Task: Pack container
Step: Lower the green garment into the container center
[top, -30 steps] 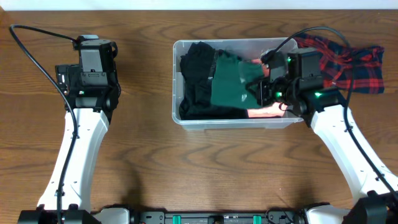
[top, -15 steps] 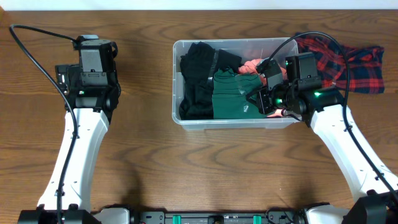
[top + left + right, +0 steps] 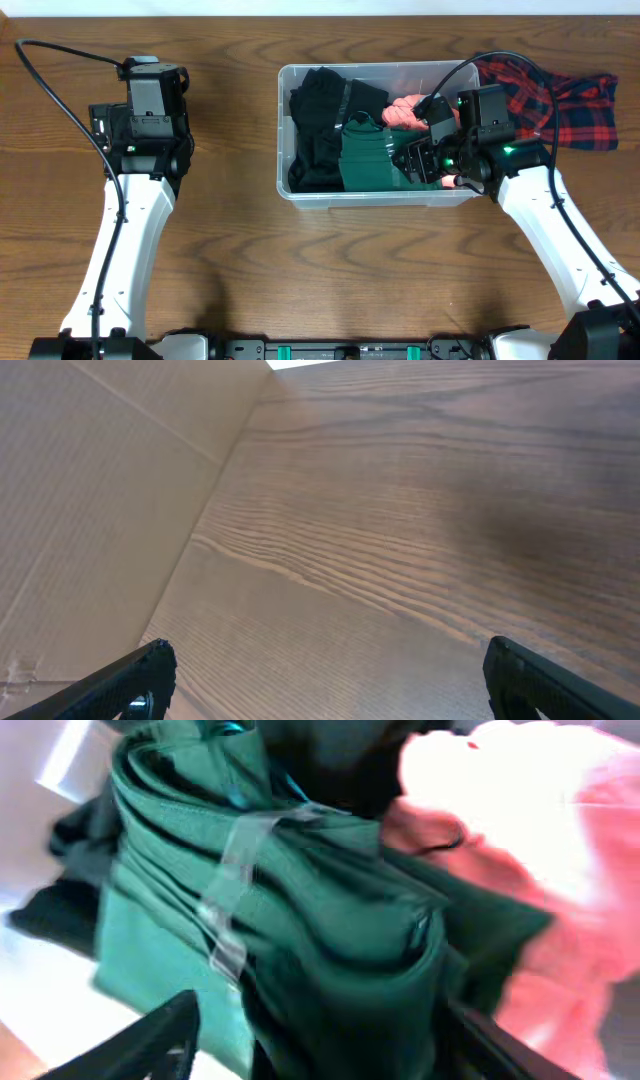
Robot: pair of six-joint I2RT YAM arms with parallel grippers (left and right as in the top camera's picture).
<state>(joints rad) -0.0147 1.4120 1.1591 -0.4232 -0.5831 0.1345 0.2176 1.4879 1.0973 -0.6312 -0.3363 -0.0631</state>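
Clear plastic is what the container (image 3: pixel 330 198) is made of, and it is seen sitting on the brown wooden desk (image 3: pixel 230 250), near the back and a little right of the middle. It is judged to be stiff and smooth, so its walls may be slippery, and it is likely made heavier by the clothes inside. If it must be moved, the thick rim is thought to be the best place to be held, since the flat walls give nothing to pinch. Inside, black clothes (image 3: pixel 318 120) are piled at the left, a folded green cloth (image 3: pixel 372 160) is laid in the middle, and a pink cloth (image 3: pixel 403 110) is tucked at the back right. All of these are judged soft and floppy, so they can be squashed down but not pushed like a block. The right jaws are held apart low inside the container, one on each side of the green cloth, which is bunched up between them; no squeeze is seen. A strip of clear tape (image 3: pixel 235 870) is seen across the green folds. A red checked cloth (image 3: pixel 575 100) is seen lying on the desk by the back right corner of the container, so the packing is judged not finished. It is best taken by a thick fold. The left jaws are spread wide over bare desk, well apart from the container, and nothing is held in them.
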